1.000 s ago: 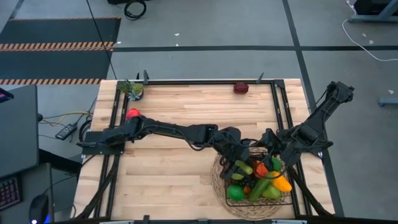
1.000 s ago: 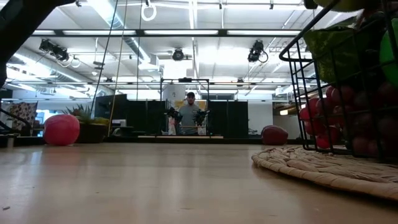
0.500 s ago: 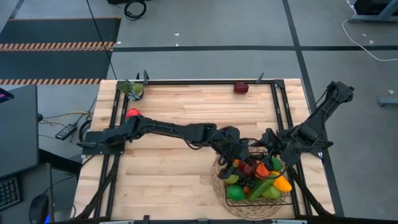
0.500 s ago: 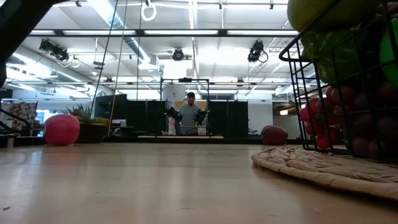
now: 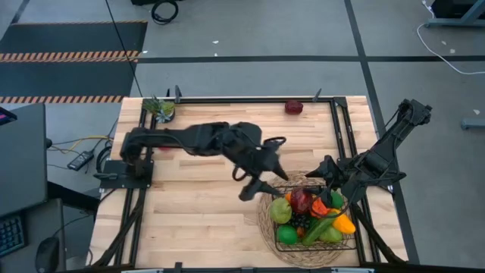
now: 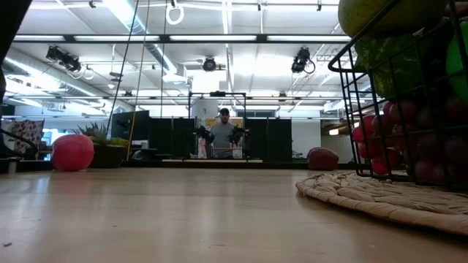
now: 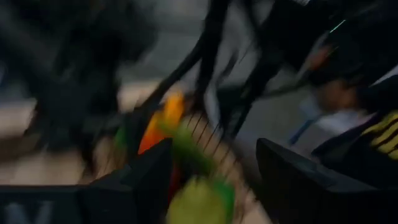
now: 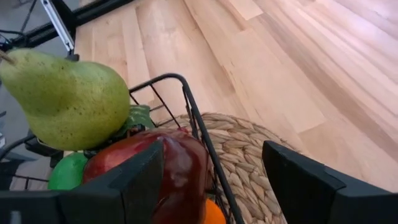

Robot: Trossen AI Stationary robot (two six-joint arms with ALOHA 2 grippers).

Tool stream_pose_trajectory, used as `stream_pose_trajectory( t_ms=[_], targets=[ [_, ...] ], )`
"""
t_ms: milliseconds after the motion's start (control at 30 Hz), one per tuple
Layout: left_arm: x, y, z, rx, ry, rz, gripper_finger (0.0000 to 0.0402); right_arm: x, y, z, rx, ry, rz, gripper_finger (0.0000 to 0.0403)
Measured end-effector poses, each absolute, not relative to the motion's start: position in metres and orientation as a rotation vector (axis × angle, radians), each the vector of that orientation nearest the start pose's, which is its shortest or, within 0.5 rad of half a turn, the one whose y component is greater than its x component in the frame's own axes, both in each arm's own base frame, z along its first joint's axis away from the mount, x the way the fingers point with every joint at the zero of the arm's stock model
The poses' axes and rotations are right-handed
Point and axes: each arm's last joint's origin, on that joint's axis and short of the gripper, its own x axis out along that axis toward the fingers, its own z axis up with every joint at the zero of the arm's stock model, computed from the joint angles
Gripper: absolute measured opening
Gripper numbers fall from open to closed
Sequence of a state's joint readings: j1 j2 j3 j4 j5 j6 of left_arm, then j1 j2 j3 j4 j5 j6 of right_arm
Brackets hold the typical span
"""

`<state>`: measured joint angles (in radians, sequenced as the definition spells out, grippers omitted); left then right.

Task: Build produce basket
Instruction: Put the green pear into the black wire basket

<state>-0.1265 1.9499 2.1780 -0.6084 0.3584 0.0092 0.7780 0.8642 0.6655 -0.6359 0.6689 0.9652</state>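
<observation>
- The left claw hangs open and empty at frame centre, above the desk, just left of the basket.
- The right claw sits with fingers spread at the basket's upper edge.
- The produce fills the basket at lower right, on a woven mat.

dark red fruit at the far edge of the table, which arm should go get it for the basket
Right, probably: its arm is nearer to the dark red fruit. The left gripper is open, empty, and over the mat's edge at the basket's far left corner. The right gripper sits at the basket's far rim, with its arm folded by the right edge.
</observation>
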Motion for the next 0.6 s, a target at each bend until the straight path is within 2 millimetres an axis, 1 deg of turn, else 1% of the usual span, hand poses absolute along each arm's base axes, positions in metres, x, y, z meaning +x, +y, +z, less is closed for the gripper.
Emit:
stream_pose_trajectory(
  t_ms=[100, 167, 300, 433, 500, 600],
  targets=[
    [0.415, -0.060, 0.416, -0.016, 0.556, -0.346, 0.0232, 0.129, 0.101, 0.251, 0.369, 0.550, -0.198, 0.0275],
    [0.409, -0.059, 0.404, 0.010, 0.687, -0.262, 0.0227, 0.132, 0.102, 0.257, 0.354, 0.493, -0.180, 0.0275],
    [0.405, -0.054, 0.387, 0.068, 0.815, -0.115, 0.0217, 0.137, 0.104, 0.272, 0.324, 0.356, -0.142, 0.0275],
    [0.404, -0.050, 0.365, 0.071, 0.925, -0.053, 0.0207, 0.144, 0.109, 0.283, 0.237, 0.236, -0.136, 0.0275],
    [0.402, -0.045, 0.355, 0.056, 0.986, -0.022, 0.0202, 0.150, 0.114, 0.286, 0.199, 0.200, -0.125, 0.0275],
    [0.401, -0.038, 0.335, 0.039, 1.077, 0.012, 0.0195, 0.161, 0.123, 0.288, 0.161, 0.153, -0.067, 0.0275]
  ],
)
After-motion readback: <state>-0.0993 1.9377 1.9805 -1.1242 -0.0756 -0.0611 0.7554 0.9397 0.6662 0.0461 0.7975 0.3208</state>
